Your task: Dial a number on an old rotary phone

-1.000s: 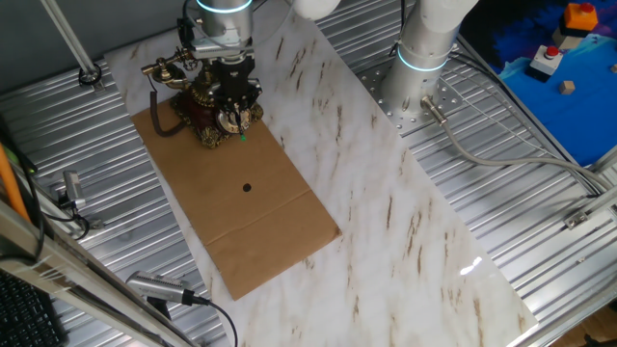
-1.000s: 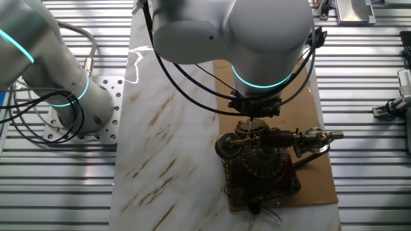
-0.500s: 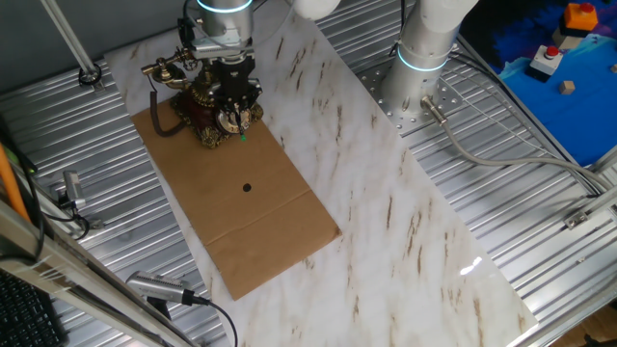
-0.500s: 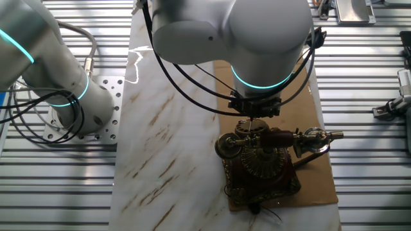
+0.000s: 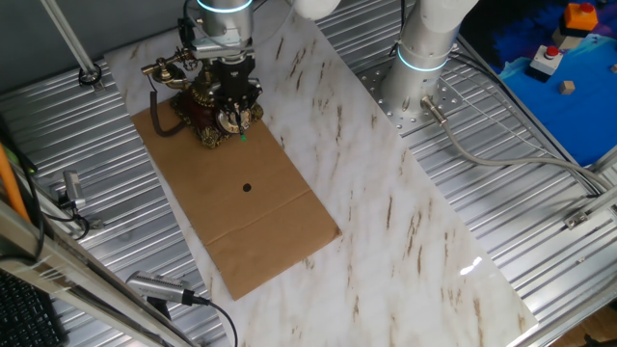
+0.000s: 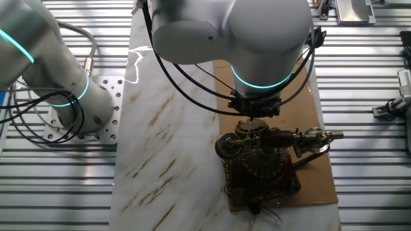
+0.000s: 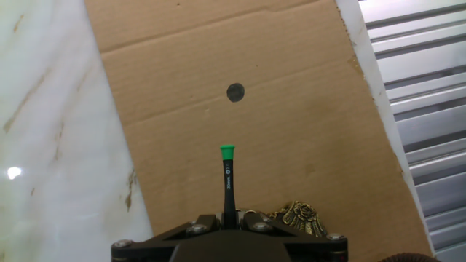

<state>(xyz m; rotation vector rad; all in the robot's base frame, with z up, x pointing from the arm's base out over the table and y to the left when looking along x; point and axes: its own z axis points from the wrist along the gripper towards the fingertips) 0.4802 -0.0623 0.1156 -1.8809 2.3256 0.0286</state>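
Observation:
The old rotary phone stands at the far end of a brown cardboard sheet, its brass-ended handset lying across the cradle. My gripper hangs right over the phone's dial side. In the other fixed view the gripper sits just over the phone's dial side. In the hand view the gripper is shut on a thin black stick with a green tip. A bit of the phone's gold trim shows at the bottom edge. The dial is hidden by the gripper.
A small black dot marks the cardboard ahead of the stick. The cardboard lies on a white marble slab over ribbed metal. The arm's base is bolted at the right. A blue mat with small items lies far right.

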